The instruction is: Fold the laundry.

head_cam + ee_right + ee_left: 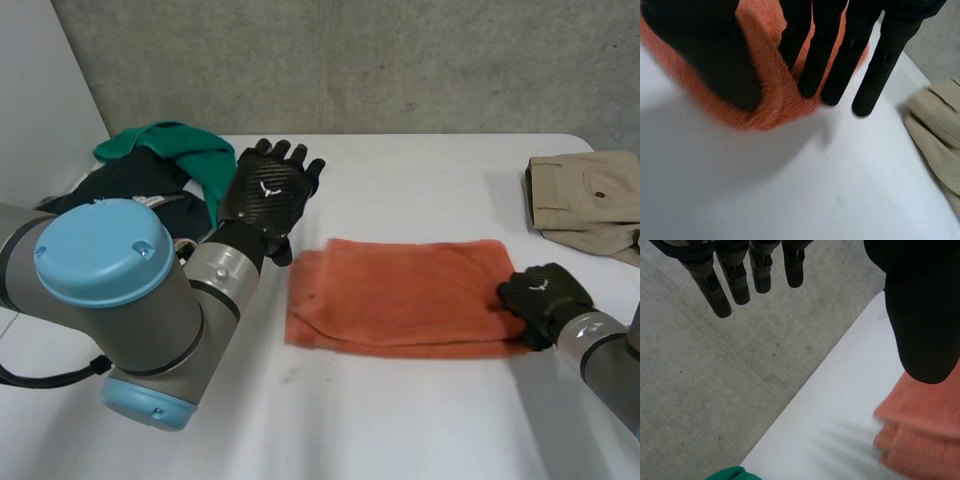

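Observation:
An orange towel (400,295) lies folded into a flat rectangle on the white table (430,170), in the middle. My right hand (545,300) is at the towel's right edge. In the right wrist view the towel (772,107) bunches up between the thumb and the fingers (835,60), which pinch that edge. My left hand (265,195) hovers open above the table, just beyond the towel's left end, touching nothing. In the left wrist view its fingers (735,285) are straight, and the towel's corner (920,430) lies below the thumb.
Folded beige trousers (590,200) (935,130) lie at the table's right edge, close to my right hand. A green garment (175,150) (732,473) sits on a dark one (130,180) at the back left. A grey wall stands past the far edge.

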`<state>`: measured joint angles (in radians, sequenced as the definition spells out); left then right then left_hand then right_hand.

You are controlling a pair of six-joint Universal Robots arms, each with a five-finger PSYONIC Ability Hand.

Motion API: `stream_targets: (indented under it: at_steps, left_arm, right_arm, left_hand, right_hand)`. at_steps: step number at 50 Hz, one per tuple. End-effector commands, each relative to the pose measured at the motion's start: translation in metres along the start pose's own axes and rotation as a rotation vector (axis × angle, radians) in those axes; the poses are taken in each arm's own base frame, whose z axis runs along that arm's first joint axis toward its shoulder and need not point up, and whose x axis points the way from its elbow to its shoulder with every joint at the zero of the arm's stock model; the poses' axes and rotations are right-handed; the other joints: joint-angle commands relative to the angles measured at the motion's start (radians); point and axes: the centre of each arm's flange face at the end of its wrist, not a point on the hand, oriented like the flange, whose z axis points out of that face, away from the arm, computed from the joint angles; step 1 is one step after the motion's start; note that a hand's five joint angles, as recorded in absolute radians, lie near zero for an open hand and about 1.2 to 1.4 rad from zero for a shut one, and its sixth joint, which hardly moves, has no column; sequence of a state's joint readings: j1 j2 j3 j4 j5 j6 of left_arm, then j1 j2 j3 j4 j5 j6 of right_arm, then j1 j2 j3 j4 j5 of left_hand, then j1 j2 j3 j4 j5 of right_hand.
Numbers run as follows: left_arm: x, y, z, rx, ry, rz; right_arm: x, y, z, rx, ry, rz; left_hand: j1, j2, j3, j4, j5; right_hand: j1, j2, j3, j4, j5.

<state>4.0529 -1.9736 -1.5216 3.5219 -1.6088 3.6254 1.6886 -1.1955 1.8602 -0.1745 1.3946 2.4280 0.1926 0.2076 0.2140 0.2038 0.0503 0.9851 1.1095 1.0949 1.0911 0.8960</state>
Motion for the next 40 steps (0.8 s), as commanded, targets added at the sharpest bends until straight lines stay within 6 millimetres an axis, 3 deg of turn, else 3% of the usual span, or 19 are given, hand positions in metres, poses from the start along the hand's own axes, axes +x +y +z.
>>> stream_targets:
  at_steps: [1,7,8,10,11,15,17,18,19,22,25,26,29,32,36,40]
  left_arm:
    - [-0.004,0.001,-0.004,-0.013,-0.004,0.002]
    - [-0.014,-0.009,-0.01,0.008,-0.029,0.001]
    - [-0.016,-0.009,-0.011,0.007,-0.035,0.0]
    - [-0.022,-0.006,-0.011,-0.002,-0.049,0.0]
    - [-0.024,-0.004,-0.011,-0.008,-0.053,0.0]
    - [-0.028,-0.001,-0.009,-0.018,-0.066,-0.002]
    - [-0.028,0.0,-0.009,-0.019,-0.066,-0.008]
    - [-0.029,0.001,-0.008,-0.02,-0.068,-0.022]
    - [-0.029,0.001,-0.007,-0.019,-0.068,-0.034]
    - [-0.029,0.0,-0.004,-0.009,-0.069,-0.082]
    - [-0.031,-0.007,0.002,0.019,-0.07,-0.144]
    - [-0.03,-0.007,0.004,0.024,-0.069,-0.163]
    - [-0.024,-0.009,0.014,0.038,-0.053,-0.231]
    - [-0.007,-0.014,0.02,0.046,-0.003,-0.291]
    - [0.023,-0.014,0.028,0.025,0.098,-0.343]
    - [0.051,0.004,0.035,-0.059,0.18,-0.359]
  right_arm:
    - [0.007,-0.029,0.009,0.111,0.124,-0.131]
    - [-0.049,-0.1,-0.011,0.46,0.085,-0.214]
    - [-0.065,-0.112,-0.018,0.534,0.055,-0.225]
    - [-0.082,-0.117,-0.024,0.585,0.01,-0.239]
    - [-0.107,-0.119,-0.03,0.636,-0.071,-0.259]
    - [-0.159,-0.104,-0.032,0.656,-0.273,-0.297]
    - [-0.167,-0.104,-0.034,0.659,-0.309,-0.297]
    - [-0.166,-0.105,-0.034,0.653,-0.313,-0.289]
    - [-0.165,-0.106,-0.035,0.63,-0.319,-0.258]
    - [-0.147,-0.109,-0.029,0.56,-0.286,-0.112]
    - [-0.107,-0.118,-0.023,0.529,-0.214,0.079]
    - [-0.079,-0.123,-0.025,0.526,-0.176,0.216]
    - [-0.041,-0.124,-0.028,0.508,-0.151,0.446]
    - [-0.025,-0.117,-0.026,0.436,-0.174,0.61]
    - [-0.016,-0.11,-0.022,0.342,-0.202,0.652]
    - [-0.028,-0.097,-0.005,0.234,-0.251,0.63]
  left_hand:
    - [0.009,-0.006,-0.012,-0.002,-0.023]
    - [0.006,-0.009,-0.015,-0.005,-0.026]
    - [0.006,-0.009,-0.015,-0.005,-0.026]
    - [0.006,-0.009,-0.015,-0.005,-0.026]
    - [0.006,-0.009,-0.015,-0.005,-0.026]
    - [0.009,-0.006,-0.012,-0.002,-0.023]
    - [0.012,-0.003,-0.009,0.001,-0.02]
    - [0.024,0.009,0.002,0.013,-0.008]
    - [0.027,0.012,0.005,0.016,-0.005]
    - [0.027,0.012,0.005,0.016,-0.005]
    - [0.041,0.026,0.02,0.03,0.009]
    - [0.042,0.026,0.02,0.03,0.009]
    - [0.047,0.032,0.026,0.036,0.015]
    - [0.077,0.062,0.055,0.065,0.044]
    - [0.08,0.065,0.058,0.068,0.047]
    - [0.08,0.065,0.058,0.068,0.047]
  right_hand:
    - [0.411,0.287,0.301,0.305,0.326]
    - [0.411,0.287,0.301,0.305,0.326]
    - [0.411,0.287,0.301,0.305,0.326]
    - [0.411,0.287,0.301,0.305,0.326]
    - [0.411,0.287,0.301,0.305,0.326]
    - [0.411,0.287,0.301,0.305,0.326]
    - [0.29,0.166,0.18,0.184,0.205]
    - [0.004,-0.12,-0.106,-0.102,-0.081]
    - [-0.493,-0.617,-0.603,-0.599,-0.578]
    - [-0.764,-0.888,-0.874,-0.87,-0.85]
    - [-0.811,-0.935,-0.92,-0.917,-0.896]
    - [-0.811,-0.935,-0.92,-0.917,-0.896]
    - [-0.811,-0.935,-0.92,-0.917,-0.896]
    - [-0.811,-0.935,-0.92,-0.917,-0.896]
    - [-0.811,-0.935,-0.92,-0.917,-0.896]
    - [-0.811,-0.935,-0.92,-0.917,-0.896]
